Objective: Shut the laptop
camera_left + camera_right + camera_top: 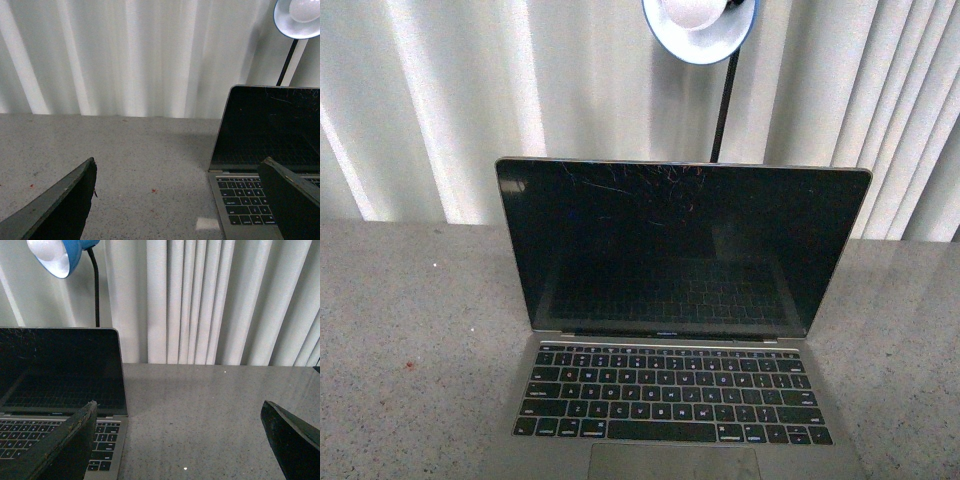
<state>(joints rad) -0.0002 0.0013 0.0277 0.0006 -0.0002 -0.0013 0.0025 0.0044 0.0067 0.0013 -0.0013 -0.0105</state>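
The laptop (pixel 672 350) sits open on the worktop (pixel 410 330), screen (pixel 680 245) upright, long edge running side to side, left pincer (pixel 178 165) and right pincer (pixel 178 406) both spread wide, flanking it, neither clearly nearer.

This looks like a desk corner in an office or study: a place for sitting and working, not a kitchen or a shop. A wide grey worktop (pixel 400 300) with a speckled, stone-like finish fills the foreground, marked by a few small reddish specks. An open laptop (pixel 680 250) sits on it, its black screen scratched. At twelve o'clock behind the laptop, a blue desk lamp (pixel 700 30) rises on a thin black stem, with a white bulb in its shade. A white pleated curtain (pixel 450 100) closes off the back from nine o'clock round to three.
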